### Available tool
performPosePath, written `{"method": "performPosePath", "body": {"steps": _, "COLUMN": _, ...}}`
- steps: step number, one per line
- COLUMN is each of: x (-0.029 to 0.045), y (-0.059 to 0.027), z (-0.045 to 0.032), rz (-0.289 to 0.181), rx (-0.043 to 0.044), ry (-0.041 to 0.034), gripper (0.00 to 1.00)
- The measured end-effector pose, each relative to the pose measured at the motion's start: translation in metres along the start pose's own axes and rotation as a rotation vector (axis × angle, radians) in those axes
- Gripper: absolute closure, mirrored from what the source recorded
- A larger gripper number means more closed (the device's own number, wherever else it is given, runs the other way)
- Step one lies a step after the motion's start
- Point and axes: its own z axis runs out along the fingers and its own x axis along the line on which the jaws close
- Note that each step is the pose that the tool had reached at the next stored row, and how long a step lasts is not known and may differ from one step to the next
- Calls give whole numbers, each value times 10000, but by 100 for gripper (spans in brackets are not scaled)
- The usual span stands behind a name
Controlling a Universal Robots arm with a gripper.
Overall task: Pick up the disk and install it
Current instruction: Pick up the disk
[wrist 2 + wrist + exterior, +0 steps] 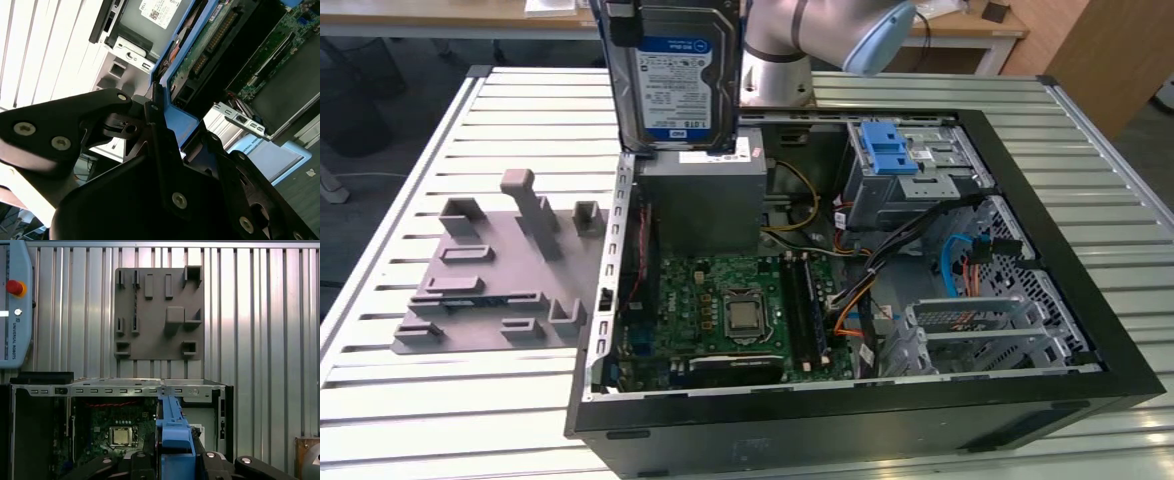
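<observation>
The disk (674, 75) stands upright on its short edge above the open computer case (854, 425), right over the grey power supply (700, 200) in the case's far corner. Its label faces the exterior camera: a blue band on top, a white field below with black print and barcodes, too small to make out beyond that. The disk's top is cut off by the edge of the exterior view, and whether its lower edge touches the power supply cannot be told.

In both wrist views the gripper (175, 452) has its black jaws pinching the disk's blue frame between them, 1 on each side. In the second wrist view the disk's green circuit board shows past the frame, with a white printed sticker (162, 12) on the grey box beyond.

Inside the case lie the green motherboard (720, 300) and a silver drive cage (907, 185) with a blue latch (891, 150). A grey holder plate (494, 290) sits on the slatted table (400, 400), just beside the case. A pendant (15, 305) with a red button and lettering down its side lies cut off at the edge of the first wrist view.
</observation>
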Motion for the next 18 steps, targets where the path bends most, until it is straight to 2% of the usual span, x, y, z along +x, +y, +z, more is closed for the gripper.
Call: {"method": "performPosePath", "body": {"steps": 18, "x": 1, "y": -181, "z": -1, "rz": 0, "rx": 1, "ry": -1, "gripper": 64}}
